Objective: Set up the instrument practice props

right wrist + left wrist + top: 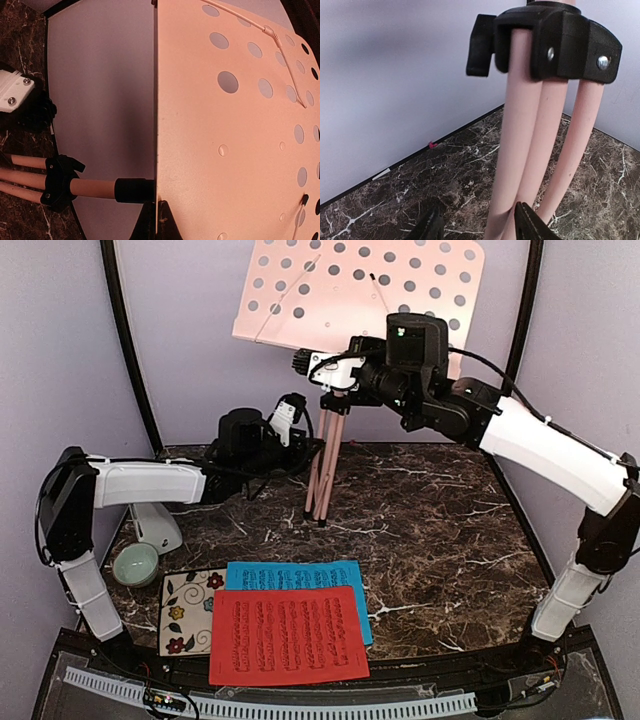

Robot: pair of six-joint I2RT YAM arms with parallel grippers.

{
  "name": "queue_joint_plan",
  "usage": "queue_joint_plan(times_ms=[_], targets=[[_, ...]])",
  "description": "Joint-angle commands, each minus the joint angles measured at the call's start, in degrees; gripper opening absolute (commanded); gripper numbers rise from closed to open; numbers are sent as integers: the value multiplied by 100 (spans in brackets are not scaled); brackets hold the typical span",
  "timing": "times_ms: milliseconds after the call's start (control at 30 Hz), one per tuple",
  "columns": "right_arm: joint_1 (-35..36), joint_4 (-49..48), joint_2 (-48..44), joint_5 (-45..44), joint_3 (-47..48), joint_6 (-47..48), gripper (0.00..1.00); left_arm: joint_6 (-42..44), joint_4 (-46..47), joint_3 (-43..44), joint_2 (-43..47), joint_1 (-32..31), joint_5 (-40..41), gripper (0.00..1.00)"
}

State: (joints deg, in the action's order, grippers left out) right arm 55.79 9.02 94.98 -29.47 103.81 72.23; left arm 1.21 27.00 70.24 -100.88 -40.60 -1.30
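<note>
Because the pale pink tripod music stand (328, 445) stands at the back centre of the marble table (450, 530) with its three legs (517, 125) bunched together, the coming move probably turns on the left gripper (480, 227), which is the nearer one. The legs lie directly ahead of it, with their long axis close to vertical. Its jaws are parted and hold nothing, and the bundle shows between the two fingertips, below the black collar (560, 45). The right gripper (157, 220) appears closed on the lower edge of the perforated desk (360, 290), with one finger on each face. Count: one stand, one red sheet (288, 635) overlapping one blue sheet (295, 575) at front left, one white metronome (155, 525) partly hidden behind the left arm, one green bowl (135, 563), one floral tile (183, 612).
</note>
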Motion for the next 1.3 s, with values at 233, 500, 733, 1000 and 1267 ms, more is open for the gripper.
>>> queue_joint_plan(times_ms=[233, 500, 733, 1000, 1267], targets=[[201, -2335, -165, -164, 343, 430, 0, 307, 119, 648, -495, -119, 775, 45], [282, -2336, -83, -159, 333, 480, 0, 177, 208, 893, -803, -140, 1654, 31], [301, -2194, 48, -135, 425, 333, 0, 24, 107, 1473, -1229, -210, 2267, 40], [310, -2133, 169, -101, 472, 206, 0, -77, 537, 1708, -1589, -264, 2772, 41], [257, -2346, 255, -213, 487, 62, 21, -353, 190, 1811, -1489, -308, 2549, 2]])
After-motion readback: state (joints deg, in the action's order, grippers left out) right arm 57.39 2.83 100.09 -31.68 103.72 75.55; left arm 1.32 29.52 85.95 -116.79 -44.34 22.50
